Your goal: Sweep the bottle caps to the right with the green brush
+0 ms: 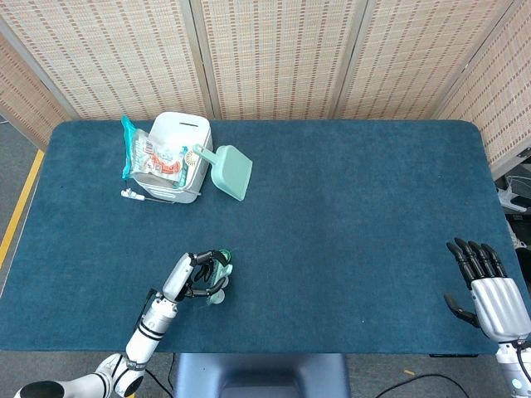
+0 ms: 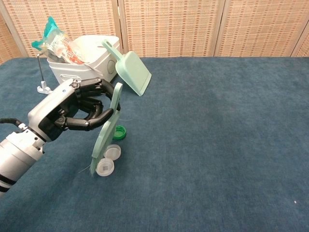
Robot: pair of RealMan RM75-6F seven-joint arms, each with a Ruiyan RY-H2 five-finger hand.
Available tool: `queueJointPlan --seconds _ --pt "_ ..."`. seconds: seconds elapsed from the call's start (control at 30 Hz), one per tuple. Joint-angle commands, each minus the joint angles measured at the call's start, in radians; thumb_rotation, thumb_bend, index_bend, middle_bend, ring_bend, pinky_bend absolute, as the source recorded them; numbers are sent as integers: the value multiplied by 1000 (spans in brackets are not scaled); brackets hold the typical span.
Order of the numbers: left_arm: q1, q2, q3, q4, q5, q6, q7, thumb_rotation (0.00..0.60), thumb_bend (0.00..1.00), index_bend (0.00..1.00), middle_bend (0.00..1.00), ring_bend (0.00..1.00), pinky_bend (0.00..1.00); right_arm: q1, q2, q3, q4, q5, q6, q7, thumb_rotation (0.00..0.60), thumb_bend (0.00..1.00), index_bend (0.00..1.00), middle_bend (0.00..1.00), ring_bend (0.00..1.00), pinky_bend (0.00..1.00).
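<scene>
From the head view, the left hand (image 1: pixel 192 276) is gripping the green brush (image 1: pixel 217 274) near the table's (image 1: pixel 348 207) front left, caps hard to make out there. The right hand (image 1: pixel 489 292) is resting at the front right corner, fingers spread and holding nothing. Down in the chest view, the left hand (image 2: pixel 72 110) is clasping the green brush (image 2: pixel 107 130) tilted, bristles touching two white caps (image 2: pixel 109 160), a green cap (image 2: pixel 119 132) just behind. A dustpan (image 2: pixel 129 68) is leaning on the white bin (image 2: pixel 89 72).
</scene>
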Motion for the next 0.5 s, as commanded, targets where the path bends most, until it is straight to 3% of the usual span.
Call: queueJointPlan --seconds 0.03,0.23,0.5 --pt "-15 12 -15 -18 8 20 27 600 763 785 919 769 926 1 1 0 0 1 -1 1 600 267 0 13 0 0" --pt "-29 62 -44 -9 -15 10 59 600 762 784 920 769 926 -2 4 -3 -2 -6 6 6 600 267 0 13 0 0" --pt "-59 52 -58 69 -77 -116 6 600 761 784 919 769 926 -2 1 -7 -5 -14 5 -3 600 267 0 13 0 0"
